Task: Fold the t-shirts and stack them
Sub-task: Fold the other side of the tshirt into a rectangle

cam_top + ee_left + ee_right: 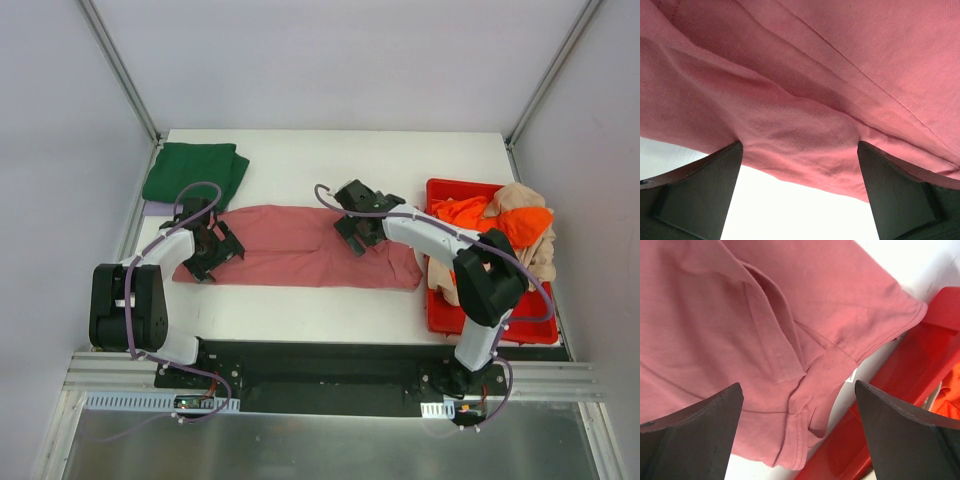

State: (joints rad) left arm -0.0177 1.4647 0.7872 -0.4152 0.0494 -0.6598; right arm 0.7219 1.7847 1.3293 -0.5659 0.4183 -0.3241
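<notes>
The dusty rose-red cloth t-shirt lies in a long band across the middle of the white table, from 9 o'clock towards 3 o'clock. The left gripper hangs released, jaws wide, at its 9 o'clock end, and the right gripper, equally released and holding nothing, hovers just past centre. A folded dark green t-shirt sits at 10 o'clock, and a rigid red plastic bin at 3 o'clock.

Spread t-shirt at counter centre; folded t-shirt behind-left; bin right, heaped t-shirts inside.
</notes>
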